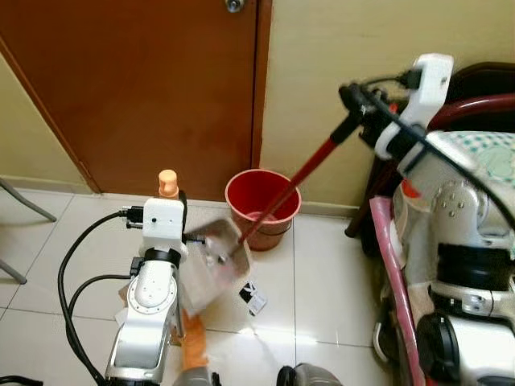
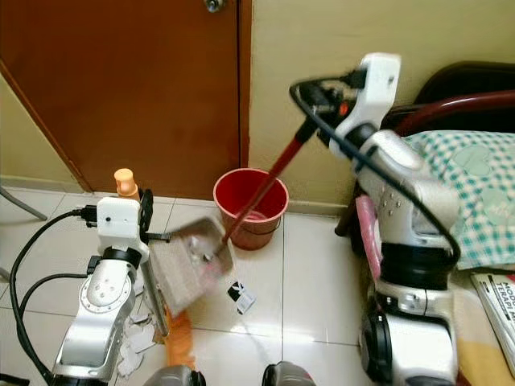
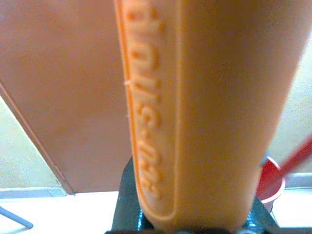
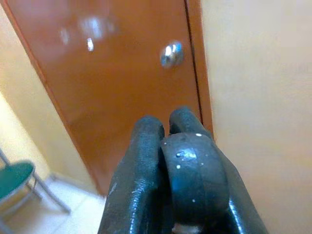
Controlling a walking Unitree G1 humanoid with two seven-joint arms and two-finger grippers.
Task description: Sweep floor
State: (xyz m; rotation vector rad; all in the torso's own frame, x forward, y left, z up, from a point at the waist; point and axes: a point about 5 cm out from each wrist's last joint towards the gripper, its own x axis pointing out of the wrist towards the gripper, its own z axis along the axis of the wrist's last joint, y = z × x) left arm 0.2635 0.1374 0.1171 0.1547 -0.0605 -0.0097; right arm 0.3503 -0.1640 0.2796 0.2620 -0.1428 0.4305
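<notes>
A red bucket [image 1: 261, 201] stands on the tiles by the wall, next to the brown door [image 1: 145, 80]. My left gripper [image 1: 179, 201] is shut on the orange handle [image 1: 167, 183] of a broom with orange bristles, and a grey dustpan [image 1: 211, 269] hangs tilted just left of the bucket. The handle [image 3: 204, 112] runs upright, close to the left wrist camera. My right gripper [image 1: 364, 103] is raised high and shut on the black top end [image 4: 192, 180] of the dustpan's red stick [image 1: 302, 177]. The stick slants down over the bucket's rim to the dustpan.
White paper scraps [image 2: 137, 338] lie on the floor under my left arm, and a small black-and-white card [image 1: 253, 297] lies beside the dustpan. A bed with a checked cover [image 2: 475, 185] and a dark frame stands at the right. A chair leg [image 1: 24, 201] crosses the far left.
</notes>
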